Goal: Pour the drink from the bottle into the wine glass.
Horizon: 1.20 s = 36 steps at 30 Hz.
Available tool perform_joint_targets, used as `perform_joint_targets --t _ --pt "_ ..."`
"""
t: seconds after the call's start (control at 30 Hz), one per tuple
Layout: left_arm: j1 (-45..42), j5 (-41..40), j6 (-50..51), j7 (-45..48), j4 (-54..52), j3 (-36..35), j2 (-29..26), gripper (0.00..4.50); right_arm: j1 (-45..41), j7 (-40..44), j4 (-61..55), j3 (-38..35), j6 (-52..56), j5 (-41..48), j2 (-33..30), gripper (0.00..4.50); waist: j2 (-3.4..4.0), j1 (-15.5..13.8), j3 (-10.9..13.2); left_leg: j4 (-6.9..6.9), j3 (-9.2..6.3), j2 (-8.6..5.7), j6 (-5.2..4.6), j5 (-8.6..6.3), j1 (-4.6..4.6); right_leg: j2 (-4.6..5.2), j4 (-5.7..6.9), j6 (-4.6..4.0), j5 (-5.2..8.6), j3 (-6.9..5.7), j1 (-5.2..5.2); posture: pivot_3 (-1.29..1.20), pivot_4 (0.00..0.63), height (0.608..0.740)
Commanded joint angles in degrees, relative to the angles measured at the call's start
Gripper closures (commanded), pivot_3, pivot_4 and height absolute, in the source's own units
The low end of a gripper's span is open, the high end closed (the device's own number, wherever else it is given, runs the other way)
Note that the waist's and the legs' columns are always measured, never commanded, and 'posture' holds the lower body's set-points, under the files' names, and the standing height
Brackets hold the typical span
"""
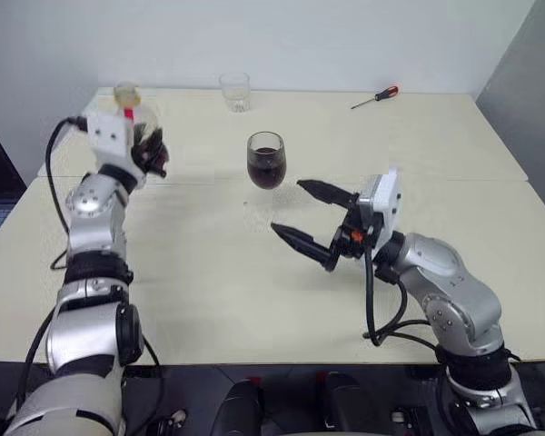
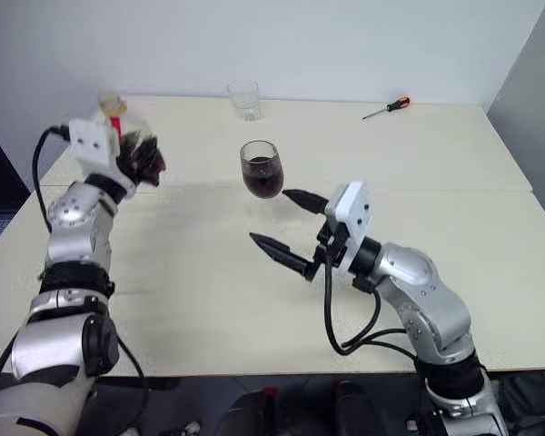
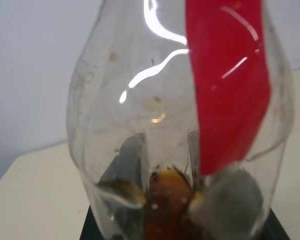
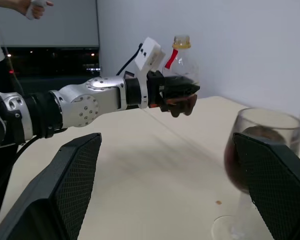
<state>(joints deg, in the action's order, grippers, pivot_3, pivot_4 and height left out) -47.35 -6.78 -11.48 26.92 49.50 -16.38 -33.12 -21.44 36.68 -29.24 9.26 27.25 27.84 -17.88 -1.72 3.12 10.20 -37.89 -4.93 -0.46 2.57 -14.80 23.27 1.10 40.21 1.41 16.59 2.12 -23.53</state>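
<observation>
Table [image 1: 254, 300]: I see cream top. Right gripper [image 1: 302, 214]: spread wide, empty, near glass [image 1: 265, 161], which holds dark drink [image 1: 266, 173]. Left gripper [image 4: 177, 95]: clenched on bottle [image 4: 180, 62], upright, nearly drained; red label [image 3: 227, 85], no legible writing. Right wrist view adds a person's hand [image 4: 32, 7].

Clear bottle [image 3: 155, 110] close up, red label [image 3: 227, 85], brown dregs [image 3: 165, 210].

You have one bottle [image 4: 182, 67], one wine glass [image 1: 265, 161] and one tumbler [image 1: 235, 91] to count. There is also one screwdriver [image 1: 375, 97] near the table's [image 1: 209, 291] far edge.
</observation>
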Motion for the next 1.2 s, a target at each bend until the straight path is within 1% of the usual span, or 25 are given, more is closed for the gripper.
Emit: perform_joint_targets --t 0.03,0.23,0.43,0.73,1.2 --pt "1.67 -2.43 -1.48 -0.48 -3.51 -2.24 -1.13 3.35 1.36 2.07 -1.88 0.62 -4.03 -1.0 -0.85 0.0 -0.04 -0.3 -0.02 -0.02 -0.03 0.0 0.0 0.0 0.02 0.0 0.0 0.0 0.0 -0.03 0.0 0.0 0.15 0.74" --pt "1.28 -3.43 -2.06 -1.88 -1.85 -2.97 -1.19 3.35 2.69 2.63 -1.16 1.39 -5.36 -1.73 -1.21 0.0 -0.24 -1.32 -0.14 -0.07 0.0 -0.05 -0.01 -0.01 -0.01 0.0 0.0 0.0 0.0 -0.04 0.07 0.0 0.15 0.74" --pt "-0.41 -3.67 -4.02 -2.57 2.49 -3.52 -1.71 3.35 3.22 1.13 0.49 2.68 -5.71 -4.05 -0.9 0.0 -0.3 -1.29 -0.18 -0.08 0.01 -0.04 -0.01 -0.01 -0.02 0.0 0.0 0.0 0.0 -0.05 0.07 0.0 0.15 0.74" --pt "-1.83 -5.4 -6.7 -1.7 8.79 -4.4 -2.17 3.35 4.73 -2.47 1.76 2.64 -3.9 -5.42 0.19 0.0 -0.32 -1.26 -0.19 -0.06 0.04 -0.03 -0.01 -0.01 -0.04 0.0 0.0 0.0 0.0 -0.02 0.07 0.0 0.15 0.74" --pt "0.91 -8.55 -5.3 -0.97 11.29 -6.08 0.0 3.35 5.14 -3.64 1.42 2.46 -3.15 -5.58 0.85 0.0 -0.33 -1.28 -0.2 -0.06 0.04 -0.03 -0.01 -0.01 -0.04 -0.01 0.0 0.0 0.0 -0.03 0.08 0.0 0.15 0.74"
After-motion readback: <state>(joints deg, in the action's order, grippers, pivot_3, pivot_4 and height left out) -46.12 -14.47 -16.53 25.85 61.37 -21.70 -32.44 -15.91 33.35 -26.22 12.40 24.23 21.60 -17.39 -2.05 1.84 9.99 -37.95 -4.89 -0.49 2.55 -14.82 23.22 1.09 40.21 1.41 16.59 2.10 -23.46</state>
